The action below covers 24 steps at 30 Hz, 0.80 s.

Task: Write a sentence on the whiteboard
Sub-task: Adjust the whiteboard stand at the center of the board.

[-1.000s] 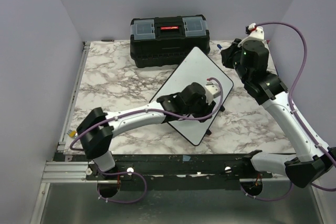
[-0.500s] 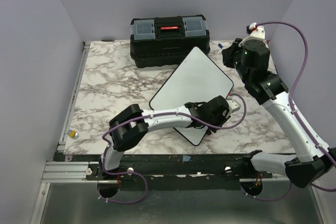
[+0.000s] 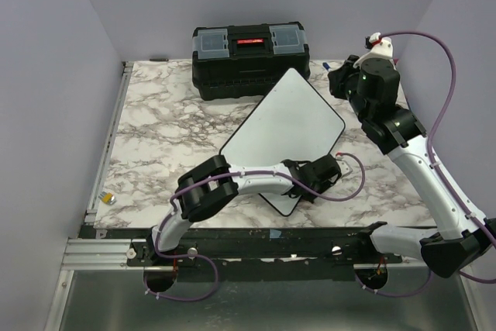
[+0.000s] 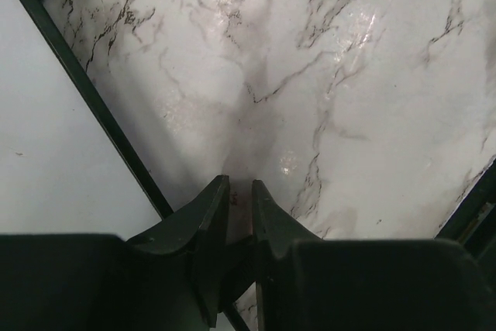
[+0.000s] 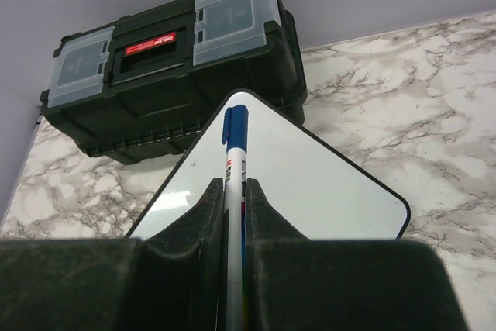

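Note:
The whiteboard (image 3: 287, 125) lies diagonally on the marble table, blank, with no sentence showing on it. My left gripper (image 3: 329, 167) is at its near right edge. In the left wrist view the jaws (image 4: 240, 184) are closed to a narrow slit, and the board's black rim (image 4: 85, 91) runs in between them at their base. The white board surface (image 4: 54, 153) fills the left of that view. My right gripper (image 3: 338, 83) hangs high at the back right, shut on a white marker with a blue cap (image 5: 235, 141) that points toward the whiteboard (image 5: 310, 184).
A black toolbox (image 3: 249, 56) with a red label stands at the back, just behind the board's far corner (image 5: 170, 52). A small yellow object (image 3: 108, 198) lies by the metal rail at the table's near left. Purple cables trail from both arms.
My left arm has come down at the board's near right edge, and its jaws have narrowed. The right arm and marker have not moved.

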### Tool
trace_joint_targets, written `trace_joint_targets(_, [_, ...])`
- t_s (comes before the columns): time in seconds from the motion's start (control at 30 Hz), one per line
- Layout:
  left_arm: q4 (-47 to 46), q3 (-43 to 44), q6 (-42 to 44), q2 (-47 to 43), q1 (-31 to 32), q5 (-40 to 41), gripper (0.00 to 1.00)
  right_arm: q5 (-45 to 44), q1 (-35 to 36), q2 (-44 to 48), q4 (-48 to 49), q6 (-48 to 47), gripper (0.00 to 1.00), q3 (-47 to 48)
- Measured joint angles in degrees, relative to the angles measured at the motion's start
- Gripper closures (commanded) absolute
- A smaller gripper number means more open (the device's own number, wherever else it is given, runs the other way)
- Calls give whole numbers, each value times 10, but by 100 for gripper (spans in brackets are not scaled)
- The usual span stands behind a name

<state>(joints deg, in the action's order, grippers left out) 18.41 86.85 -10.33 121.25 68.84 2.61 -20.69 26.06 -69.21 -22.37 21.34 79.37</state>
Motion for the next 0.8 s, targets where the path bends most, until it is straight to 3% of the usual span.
trace_joint_targets(0.6, [-40,-137,-19,-86,-43,79,79,11,-7,0,5,0,99,-2])
trace_joint_targets(0.8, [-50,-154,-28,-97,-42,85,73,15,-10,0,10,0,99,-10])
